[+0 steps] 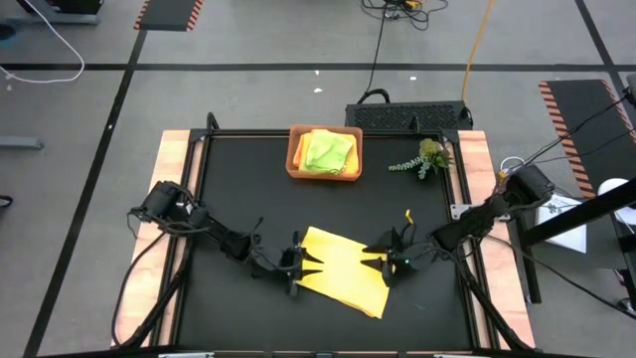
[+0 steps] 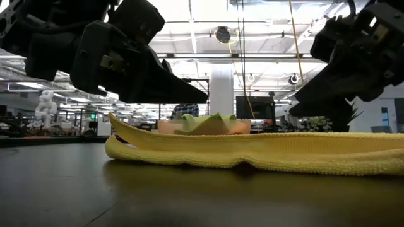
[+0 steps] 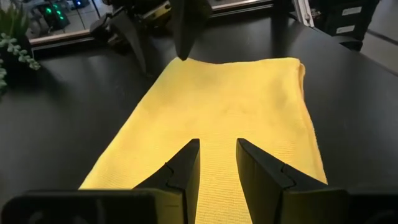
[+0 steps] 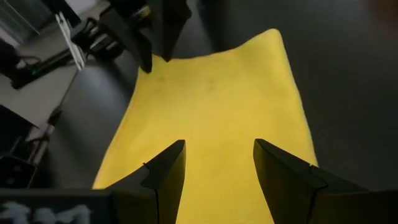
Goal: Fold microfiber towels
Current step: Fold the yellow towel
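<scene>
A yellow microfiber towel [image 1: 343, 270] lies folded in layers on the black table, near its front edge; it also shows in the low view [image 2: 265, 151]. My left gripper [image 1: 306, 267] is open just above the towel's left end [image 3: 230, 106]. My right gripper [image 1: 378, 261] is open above its right end [image 4: 211, 106]. In the low view both grippers hang clear of the cloth. A lime green towel [image 1: 330, 151] lies on another yellowish cloth in the orange-brown tray [image 1: 294, 161].
The tray stands at the table's far middle, with a small green plant sprig [image 1: 422, 159] to its right. Wooden side rails [image 1: 174, 179] border the black table top. Bare table lies to the left and right of the yellow towel.
</scene>
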Controlling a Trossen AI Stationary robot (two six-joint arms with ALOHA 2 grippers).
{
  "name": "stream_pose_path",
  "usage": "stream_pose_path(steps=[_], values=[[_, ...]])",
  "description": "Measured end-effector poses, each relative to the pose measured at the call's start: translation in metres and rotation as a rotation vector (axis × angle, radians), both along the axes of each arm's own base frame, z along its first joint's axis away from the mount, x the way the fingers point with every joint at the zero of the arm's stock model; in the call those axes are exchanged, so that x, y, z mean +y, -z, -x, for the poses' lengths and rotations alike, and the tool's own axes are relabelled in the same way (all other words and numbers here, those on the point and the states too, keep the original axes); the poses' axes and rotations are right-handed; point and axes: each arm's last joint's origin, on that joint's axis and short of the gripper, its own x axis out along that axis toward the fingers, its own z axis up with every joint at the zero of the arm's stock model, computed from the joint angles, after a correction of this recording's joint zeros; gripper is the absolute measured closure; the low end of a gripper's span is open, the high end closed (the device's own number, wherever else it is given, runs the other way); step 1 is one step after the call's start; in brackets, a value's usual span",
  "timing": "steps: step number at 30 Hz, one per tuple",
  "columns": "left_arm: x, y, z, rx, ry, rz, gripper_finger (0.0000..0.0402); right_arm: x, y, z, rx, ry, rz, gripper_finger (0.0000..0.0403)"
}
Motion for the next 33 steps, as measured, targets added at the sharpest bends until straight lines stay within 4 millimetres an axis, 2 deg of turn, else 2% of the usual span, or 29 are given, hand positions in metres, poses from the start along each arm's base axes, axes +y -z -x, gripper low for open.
stream_pose_path(steps=[8, 12, 18, 21, 26, 33], values=[[0.002, 0.0, -0.001, 0.004, -0.02, 0.046, 0.0293, 0.002, -0.02, 0.0, 0.227, 0.008, 0.042, 0.0222], [0.002, 0.0, -0.001, 0.005, -0.024, 0.058, 0.0293, 0.003, -0.026, 0.005, 0.295, 0.023, -0.026, 0.0222], [0.002, 0.0, -0.001, 0.004, -0.03, 0.078, 0.0293, -0.002, -0.015, 0.019, 0.424, 0.065, -0.186, 0.0222], [0.002, 0.0, -0.001, 0.004, -0.03, 0.08, 0.0293, -0.006, -0.004, 0.029, 0.498, 0.092, -0.227, 0.0222], [0.002, 0.0, -0.001, 0.005, -0.032, 0.083, 0.0293, -0.011, 0.006, 0.037, 0.516, 0.141, -0.25, 0.0223], [0.006, -0.001, -0.003, 0.004, -0.049, 0.09, 0.0293, -0.012, 0.0, 0.038, 0.465, 0.09, -0.233, 0.0222]])
